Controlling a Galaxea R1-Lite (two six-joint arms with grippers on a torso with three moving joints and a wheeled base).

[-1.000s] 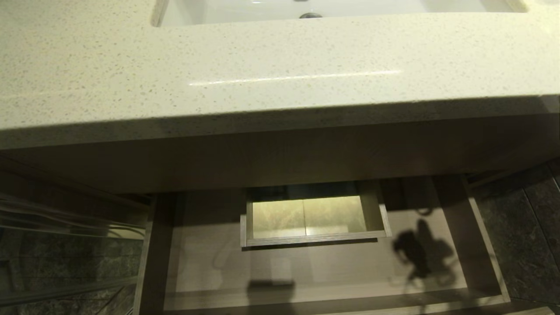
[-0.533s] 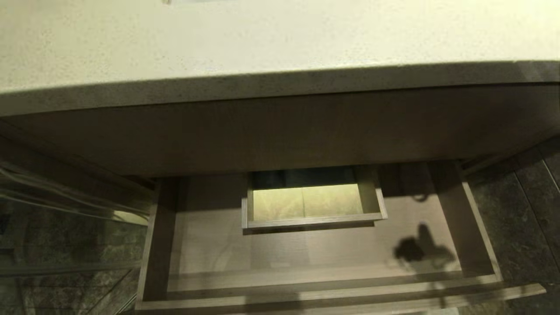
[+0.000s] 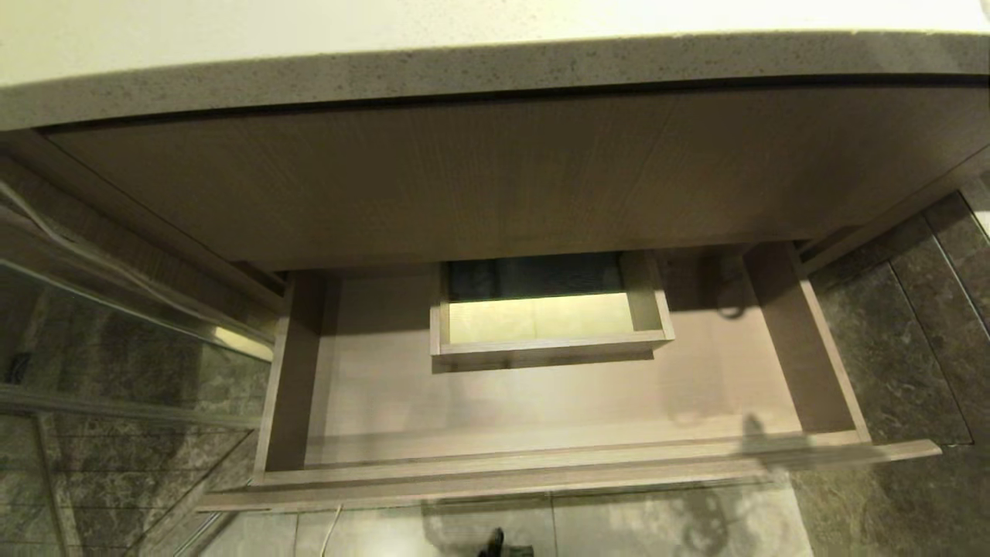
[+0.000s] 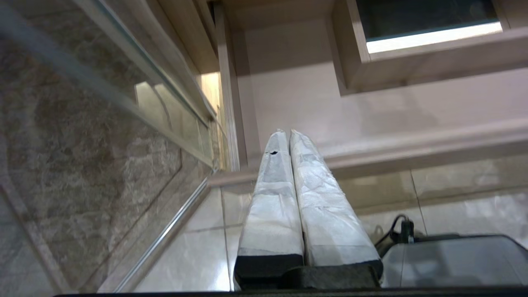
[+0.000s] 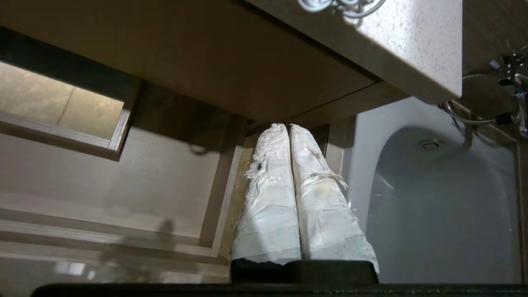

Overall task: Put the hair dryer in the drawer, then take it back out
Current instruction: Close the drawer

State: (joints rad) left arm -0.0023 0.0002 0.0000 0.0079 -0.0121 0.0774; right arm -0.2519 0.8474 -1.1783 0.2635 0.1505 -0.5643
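Camera has dipped since a second ago: counter edge slid up, whole drawer (image 3: 557, 402) now in view, pulled open, nothing inside. Dryer not visible in any view. Right gripper (image 5: 288, 127) clamped tight on nothing, hanging near the drawer's right wall; left gripper (image 4: 284, 133) likewise closed, empty. Locate dryer first, then open the fingers before approach.

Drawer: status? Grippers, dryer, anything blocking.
Left gripper shut, empty, near the drawer front. Right gripper shut, empty, by its right wall. Drawer open; no hair dryer in view. Nothing blocking.
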